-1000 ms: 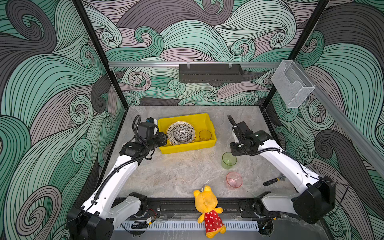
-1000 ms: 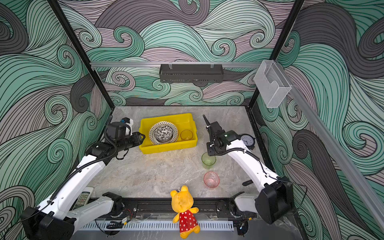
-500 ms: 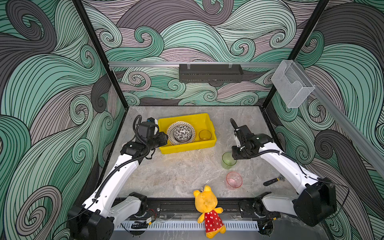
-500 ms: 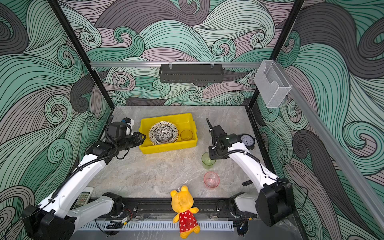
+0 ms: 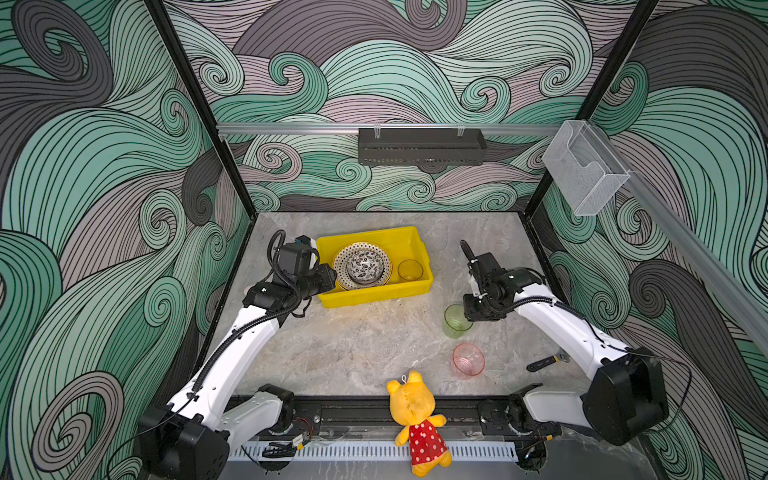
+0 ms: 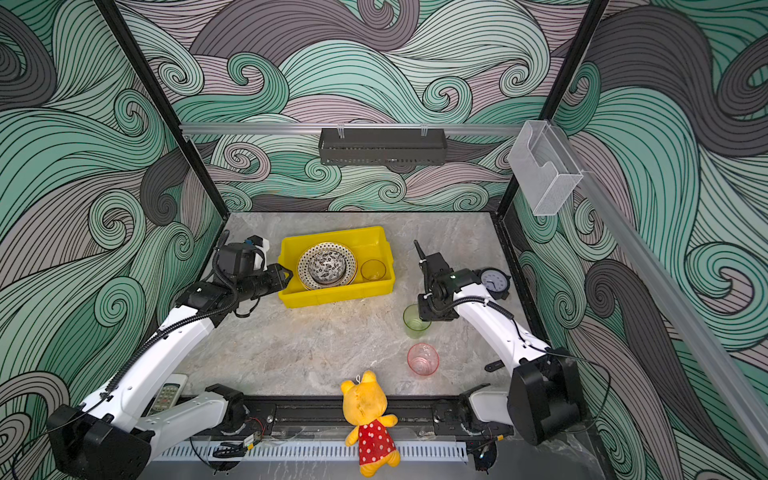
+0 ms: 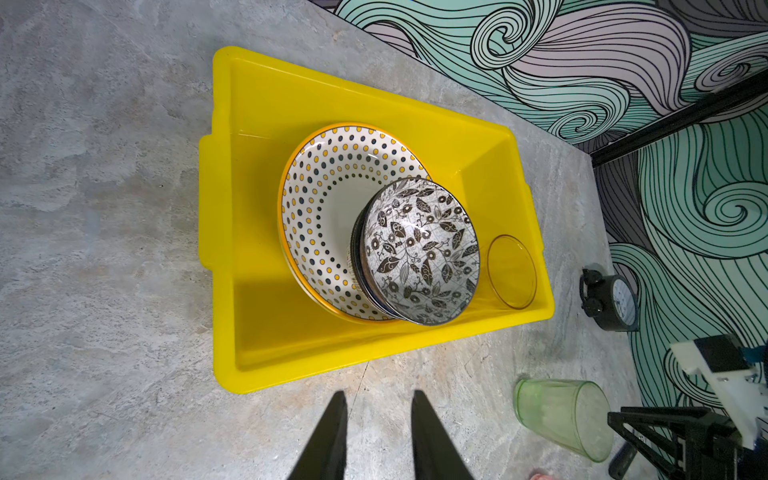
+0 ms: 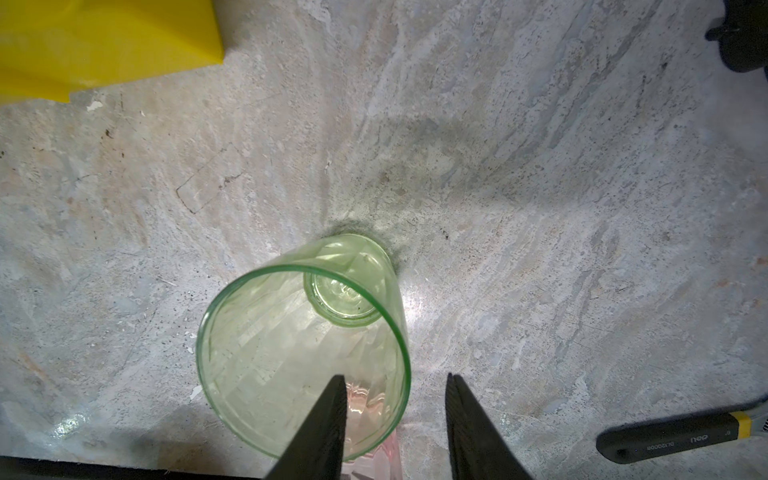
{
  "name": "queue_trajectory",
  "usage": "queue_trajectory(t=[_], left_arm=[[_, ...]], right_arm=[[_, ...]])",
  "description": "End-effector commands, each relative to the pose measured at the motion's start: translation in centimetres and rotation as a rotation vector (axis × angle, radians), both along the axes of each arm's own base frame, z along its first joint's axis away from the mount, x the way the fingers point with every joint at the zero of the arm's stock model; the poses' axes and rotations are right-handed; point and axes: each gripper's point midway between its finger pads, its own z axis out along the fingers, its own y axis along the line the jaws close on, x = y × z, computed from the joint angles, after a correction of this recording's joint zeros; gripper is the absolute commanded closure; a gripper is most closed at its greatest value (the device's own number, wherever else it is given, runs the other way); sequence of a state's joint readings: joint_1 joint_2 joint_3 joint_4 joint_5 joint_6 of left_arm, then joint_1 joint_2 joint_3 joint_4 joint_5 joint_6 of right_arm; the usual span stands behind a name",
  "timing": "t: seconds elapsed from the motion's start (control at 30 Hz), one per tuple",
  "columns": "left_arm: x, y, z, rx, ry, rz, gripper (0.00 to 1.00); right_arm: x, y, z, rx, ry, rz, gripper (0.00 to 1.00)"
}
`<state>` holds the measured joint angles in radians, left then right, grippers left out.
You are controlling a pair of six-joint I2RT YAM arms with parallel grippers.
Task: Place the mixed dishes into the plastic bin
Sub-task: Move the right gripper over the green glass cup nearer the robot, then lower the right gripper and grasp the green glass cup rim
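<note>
**Top views:**
- plastic bin (image 5: 374, 296) centre frame; holds dotted plate (image 5: 341, 259), leafy bowl (image 5: 365, 266), amber cup (image 5: 410, 270).
- green cup (image 5: 456, 322) upright on table (image 5: 332, 353), right of centre, outside bin.
- pink cup (image 5: 468, 360) near, below it.

**Left wrist:**
- left gripper (image 7: 378, 399) released, empty, just short of bin.

**Right wrist:**
- right gripper (image 8: 395, 380) unclenched, astride green cup rim, one finger inside.
- Risk: off-centre pinch on thin slick wall; cup likely slips or tips into pink cup.
</note>
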<state>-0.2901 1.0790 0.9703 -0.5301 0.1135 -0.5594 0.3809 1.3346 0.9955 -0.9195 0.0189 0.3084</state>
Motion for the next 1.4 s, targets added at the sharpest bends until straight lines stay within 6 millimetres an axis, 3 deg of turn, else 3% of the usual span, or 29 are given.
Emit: queue_trajectory(t=[0.0, 0.6, 1.23, 1.37], left_arm=[[0.5, -0.1, 1.0, -0.015, -0.016, 0.007, 0.71], [0.6, -0.1, -0.1, -0.003, 0.016, 0.010, 0.70], [0.1, 0.2, -0.1, 0.005, 0.018, 0.015, 0.70], [0.0, 0.3, 0.0, 0.008, 0.015, 0.016, 0.70]], right_arm=[[-0.1, -0.3, -0.8, -0.010, 0.021, -0.015, 0.60], [0.0, -0.1, -2.8, -0.022, 0.083, -0.017, 0.78], [0.4, 0.5, -1.6, 0.008, 0.061, -0.010, 0.99], [0.6, 0.7, -1.1, 0.018, 0.054, -0.006, 1.00]])
